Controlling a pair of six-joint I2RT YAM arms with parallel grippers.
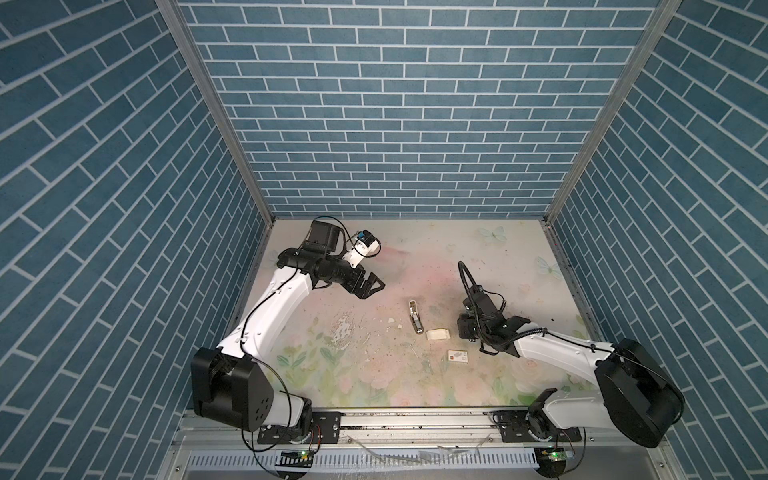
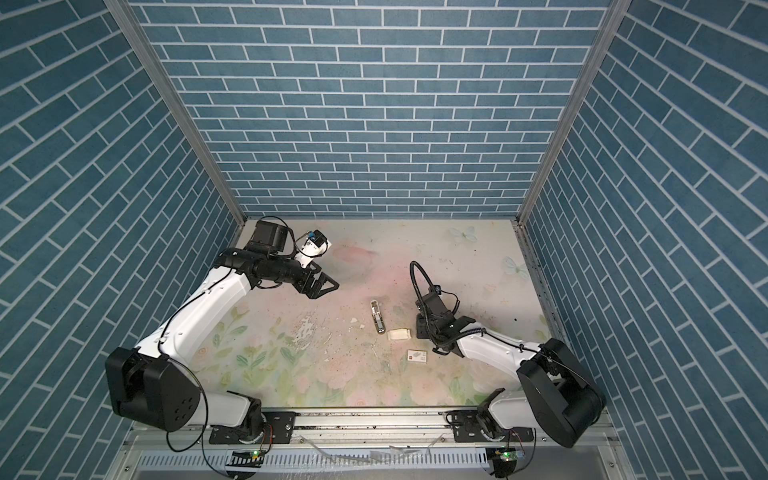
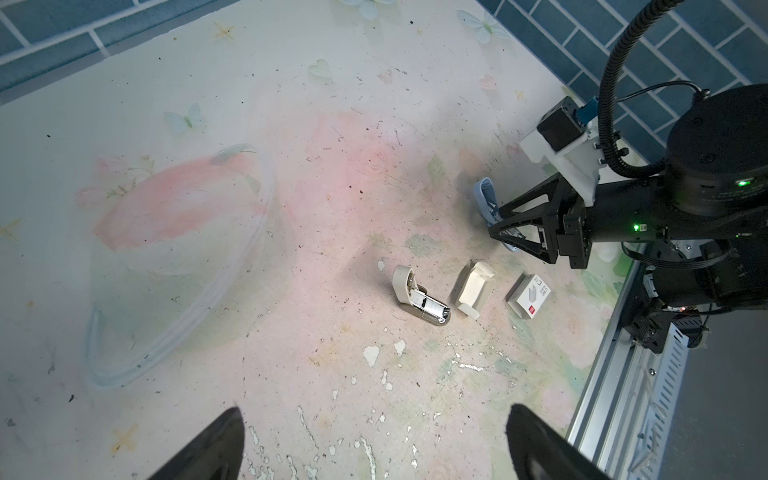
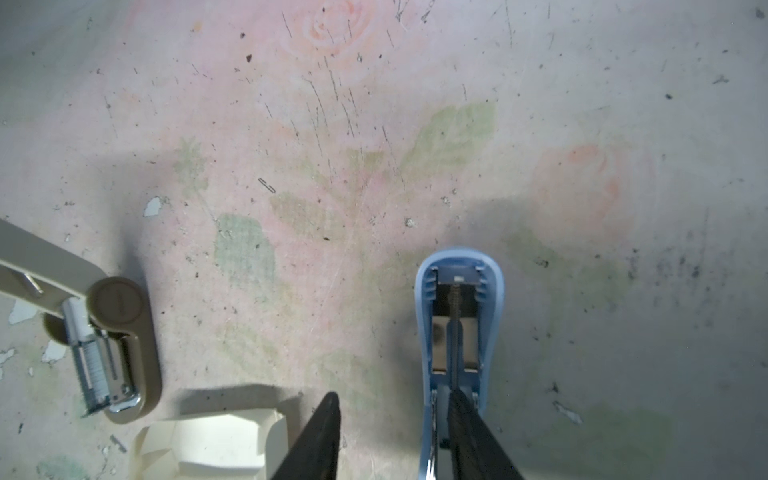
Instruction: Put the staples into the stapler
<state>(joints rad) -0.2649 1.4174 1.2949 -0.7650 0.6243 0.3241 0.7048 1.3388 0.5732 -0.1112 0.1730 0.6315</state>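
Two staplers are in view, both hinged open. The beige stapler [image 1: 414, 318] [image 4: 116, 345] lies mid-table, with ridged silvery metal in its magazine. A light-blue stapler [image 4: 459, 270] [image 3: 484, 195] lies under my right gripper [image 4: 394, 395] [image 3: 496, 218]. That gripper is open: one finger overlaps the blue stapler's channel and the other hangs over bare table. The cream cardboard tray [image 1: 437, 333] [image 4: 208, 444] sits between the staplers and looks empty. No separate strip of staples shows. My left gripper [image 1: 376, 284] [image 3: 374, 415] hovers open at the back left, away from everything.
A small white box with a red mark [image 1: 457, 356] [image 3: 528, 296] lies in front of the tray. One loose staple [image 4: 266, 185] lies on the worn floral mat. Blue brick walls enclose three sides, and a metal rail [image 1: 415, 419] runs along the front.
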